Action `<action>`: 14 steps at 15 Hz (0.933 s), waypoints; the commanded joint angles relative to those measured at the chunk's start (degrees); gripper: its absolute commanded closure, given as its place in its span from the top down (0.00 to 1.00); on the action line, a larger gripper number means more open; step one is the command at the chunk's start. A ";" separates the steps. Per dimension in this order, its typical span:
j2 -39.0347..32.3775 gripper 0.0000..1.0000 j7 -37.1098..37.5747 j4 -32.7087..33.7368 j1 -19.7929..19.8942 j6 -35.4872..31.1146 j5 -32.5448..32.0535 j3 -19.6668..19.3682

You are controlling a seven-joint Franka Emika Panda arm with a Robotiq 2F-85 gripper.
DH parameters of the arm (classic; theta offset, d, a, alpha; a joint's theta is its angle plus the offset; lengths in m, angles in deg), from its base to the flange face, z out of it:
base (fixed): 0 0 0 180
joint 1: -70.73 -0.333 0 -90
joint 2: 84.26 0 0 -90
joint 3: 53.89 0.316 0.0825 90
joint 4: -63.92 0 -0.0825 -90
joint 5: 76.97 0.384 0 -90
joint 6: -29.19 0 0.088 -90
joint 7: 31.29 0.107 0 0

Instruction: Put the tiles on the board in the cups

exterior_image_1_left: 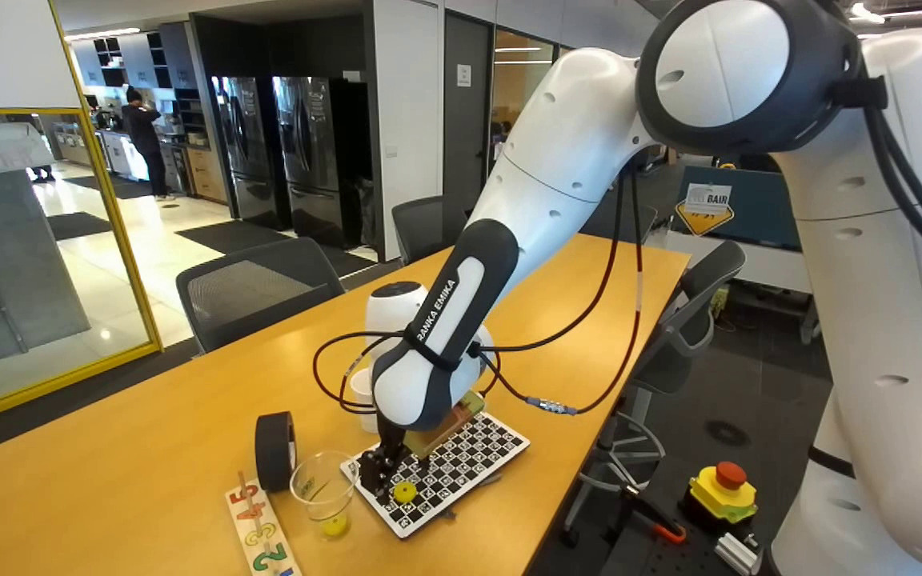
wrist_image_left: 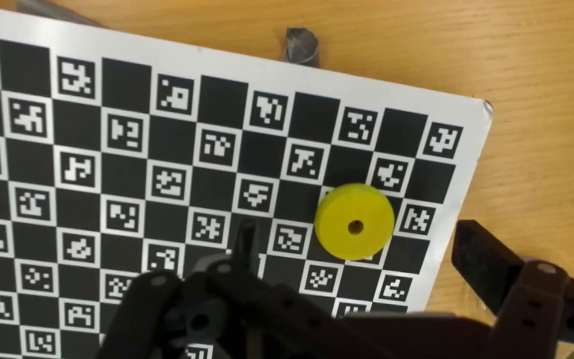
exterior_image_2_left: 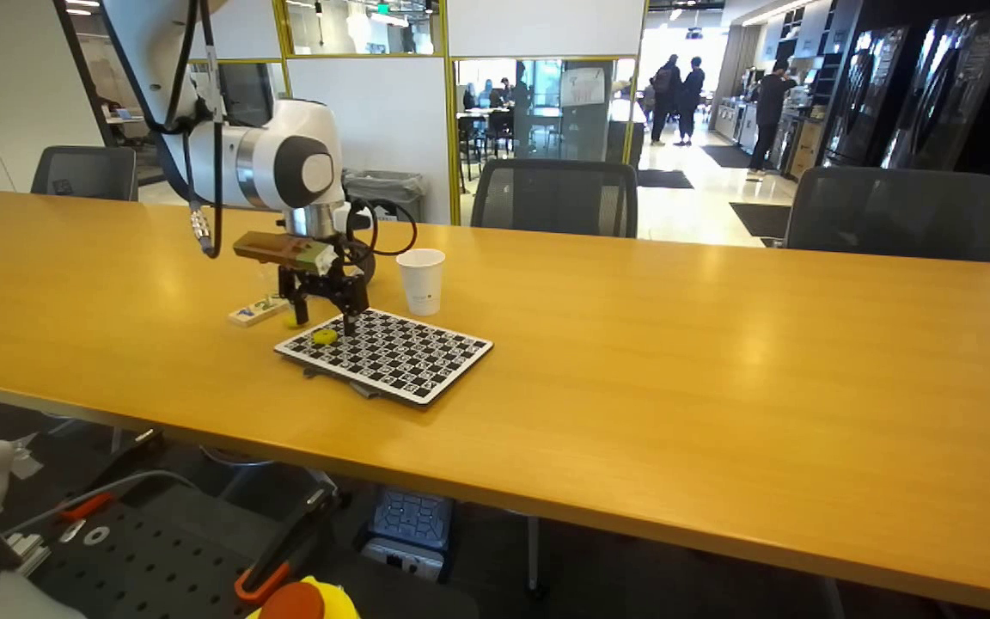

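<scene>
A round yellow tile point(exterior_image_1_left: 405, 492) with a small central hole lies flat on the checkered board point(exterior_image_2_left: 413, 351), near one end. It also shows in the wrist view point(wrist_image_left: 354, 209). My gripper point(exterior_image_2_left: 326, 323) is open and empty above that end. In the wrist view its fingers stand apart on either side of the tile, without touching it. The clear cup point(exterior_image_1_left: 323, 484) stands beside the board with a yellow tile point(exterior_image_1_left: 334, 525) at its bottom. The white cup point(exterior_image_2_left: 423, 282) stands behind the board; the arm partly covers it in an exterior view point(exterior_image_1_left: 362, 392). No blue tile shows. The white cup's inside is hidden.
A dark upright cylinder point(exterior_image_1_left: 274, 452) stands near the clear cup. A narrow strip with coloured numbers point(exterior_image_1_left: 262, 532) lies next to them. Grey pieces point(wrist_image_left: 302, 46) stick out from under the board's edge. Chairs point(exterior_image_2_left: 555, 198) stand along the table's far side.
</scene>
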State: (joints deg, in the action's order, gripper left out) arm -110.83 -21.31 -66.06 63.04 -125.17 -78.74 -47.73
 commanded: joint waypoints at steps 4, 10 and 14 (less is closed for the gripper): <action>0.42 1.00 -1.11 0.78 -0.01 3.35 2.41 0.09; -0.26 1.00 -1.65 1.06 0.28 2.56 3.00 0.31; -1.12 1.00 -1.78 1.61 0.37 2.68 3.18 0.31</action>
State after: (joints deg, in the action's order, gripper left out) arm -111.04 -21.31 -65.91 63.04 -123.01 -77.52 -47.74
